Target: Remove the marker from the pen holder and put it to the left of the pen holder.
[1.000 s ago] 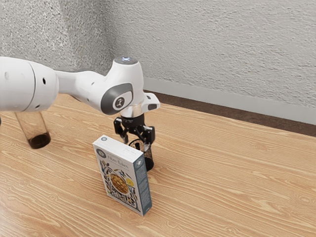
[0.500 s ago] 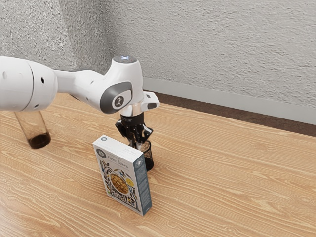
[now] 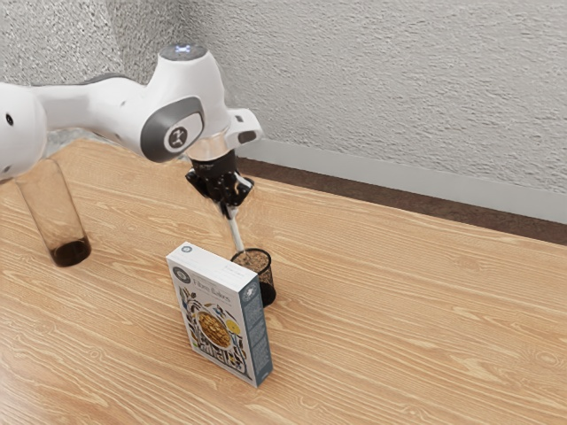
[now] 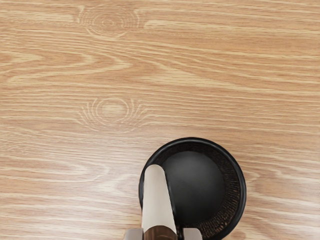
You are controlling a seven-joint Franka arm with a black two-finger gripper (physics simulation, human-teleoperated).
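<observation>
Evidently the lift is in hand: the gripper (image 3: 228,212) is above the pen holder (image 3: 268,289), its two fingers clamped on the upper part of the marker (image 3: 236,232). The pale shaft hangs at a slant, its lower end at the holder's mouth near the rim; I cannot tell whether that end is fully clear. The holder stands upright on the worktop (image 3: 399,310), in from the wall-side edge and just behind the cereal box (image 3: 217,323), seen from the exterior view. Well apart, towards the worktop's edge on the exterior view's left, is a tall glass container (image 3: 70,252).

Next, I judge, the marker needs a little more height so its low end passes the rim without catching and tipping the holder. Then comes a sideways carry to the holder's left, a descent to bare wood beside it, and a gentle release close to the surface. The slanted shaft may roll once let go, so laying it down slowly seems wise. The placing is not yet done.
</observation>
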